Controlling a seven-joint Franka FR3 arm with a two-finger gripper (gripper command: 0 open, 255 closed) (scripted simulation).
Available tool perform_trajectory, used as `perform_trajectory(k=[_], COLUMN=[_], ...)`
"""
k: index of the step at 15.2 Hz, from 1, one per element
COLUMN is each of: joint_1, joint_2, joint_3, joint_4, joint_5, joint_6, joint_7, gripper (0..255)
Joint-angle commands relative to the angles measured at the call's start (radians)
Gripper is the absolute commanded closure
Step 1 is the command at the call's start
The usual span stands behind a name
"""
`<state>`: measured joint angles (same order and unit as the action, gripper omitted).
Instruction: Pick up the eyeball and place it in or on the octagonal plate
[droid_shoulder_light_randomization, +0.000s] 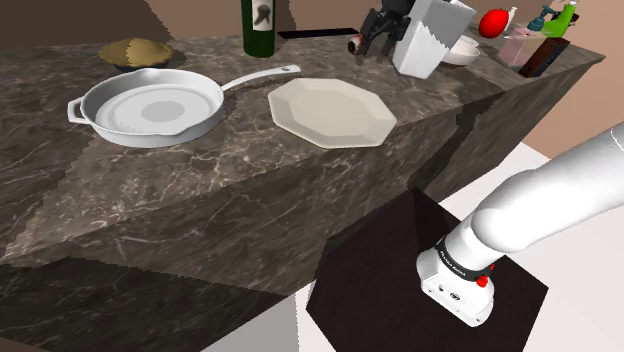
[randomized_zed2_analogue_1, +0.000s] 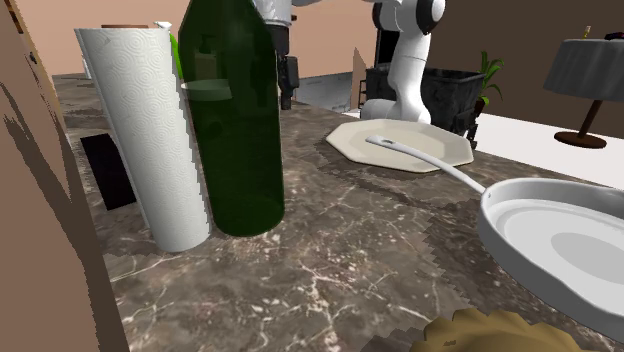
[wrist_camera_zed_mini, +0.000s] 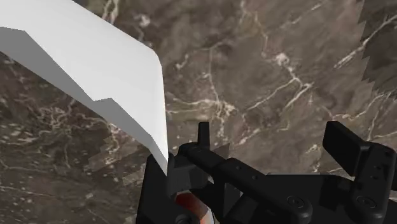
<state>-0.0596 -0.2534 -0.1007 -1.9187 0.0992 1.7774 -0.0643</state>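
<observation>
Jaws stand apart, with the eyeball (wrist_camera_zed_mini: 191, 207) seemingly just outside them, unclasped.

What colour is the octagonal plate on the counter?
The octagonal plate is plain cream-white, without pattern; the shoulder view shows it best.

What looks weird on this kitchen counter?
A little eyeball is right beside the black gripper, an odd thing to find near a pan and plate. Nothing looks spilled, tipped or broken.

Octagonal plate (droid_shoulder_light_randomization: 330, 112) beside pan (droid_shoulder_light_randomization: 150, 108) on counter (droid_shoulder_light_randomization: 250, 190), bottle (droid_shoulder_light_randomization: 260, 25) behind.
</observation>
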Motion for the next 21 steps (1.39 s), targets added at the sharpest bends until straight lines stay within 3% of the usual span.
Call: perform_trajectory(k=[1,10,17,21], joint_1=[-0.01,-0.065,-0.057,-0.057], joint_2=[0.069,0.365,0.362,0.362], joint_3=[-0.022,-0.085,-0.077,-0.077], joint_4=[0.079,0.469,0.365,0.365], joint_5=[0.009,0.088,0.087,0.087], joint_6=[-0.001,-0.069,0.033,0.033], joint_7=[-0.021,-0.102,-0.105,-0.105], gripper=[0,0,0,0])
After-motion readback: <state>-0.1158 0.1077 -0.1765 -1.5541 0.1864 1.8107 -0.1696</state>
